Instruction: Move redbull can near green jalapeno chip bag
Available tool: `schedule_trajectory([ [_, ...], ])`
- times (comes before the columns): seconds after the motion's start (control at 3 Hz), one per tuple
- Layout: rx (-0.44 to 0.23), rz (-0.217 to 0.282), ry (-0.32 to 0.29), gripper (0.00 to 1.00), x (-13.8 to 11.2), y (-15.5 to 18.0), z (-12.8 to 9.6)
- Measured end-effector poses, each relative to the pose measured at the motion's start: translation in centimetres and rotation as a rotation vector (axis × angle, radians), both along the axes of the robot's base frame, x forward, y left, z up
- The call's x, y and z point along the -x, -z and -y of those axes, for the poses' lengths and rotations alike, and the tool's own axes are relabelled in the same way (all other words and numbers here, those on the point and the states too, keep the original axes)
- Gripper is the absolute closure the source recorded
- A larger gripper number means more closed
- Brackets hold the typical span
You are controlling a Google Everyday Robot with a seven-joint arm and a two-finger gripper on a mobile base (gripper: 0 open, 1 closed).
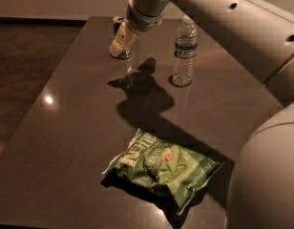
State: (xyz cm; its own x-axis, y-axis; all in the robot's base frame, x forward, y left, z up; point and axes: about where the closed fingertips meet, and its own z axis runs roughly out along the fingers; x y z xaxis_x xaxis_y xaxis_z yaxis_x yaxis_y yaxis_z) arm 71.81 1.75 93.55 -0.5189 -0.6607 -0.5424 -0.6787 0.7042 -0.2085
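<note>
Gripper at the redbull can, far end of table; chip bag waits near edge.

Nearest, one green jalapeno chip bag (161, 168) lies flat and crinkled on the dark table (66, 128), alone at the front, so it is the drop target with free surface all round it. Further back, one clear water bottle (184, 51) stands upright, right of centre, well apart from the bag; a distractor. At the far left, one redbull can (119, 21) stands upright, well apart from the bag, task not yet done. One gripper (120, 43) hangs from the arm directly in front of the can and covers most of it, still moving and pointing mostly down. It is fully open and does not have the can yet.
</note>
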Motion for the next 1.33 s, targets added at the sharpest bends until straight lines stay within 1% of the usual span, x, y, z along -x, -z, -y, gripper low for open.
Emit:
schedule_trajectory([
  [0.33,-0.044,0.033,0.008,0.0,-1.7,0.8,-1.4],
  [0.67,-0.071,0.062,0.016,0.0,-3.5,1.5,-3.1],
  [1.0,-0.09,0.078,0.024,0.0,-5.1,2.1,-4.8],
  [1.33,-0.108,0.091,0.047,0.0,-6.4,2.3,-5.6],
])
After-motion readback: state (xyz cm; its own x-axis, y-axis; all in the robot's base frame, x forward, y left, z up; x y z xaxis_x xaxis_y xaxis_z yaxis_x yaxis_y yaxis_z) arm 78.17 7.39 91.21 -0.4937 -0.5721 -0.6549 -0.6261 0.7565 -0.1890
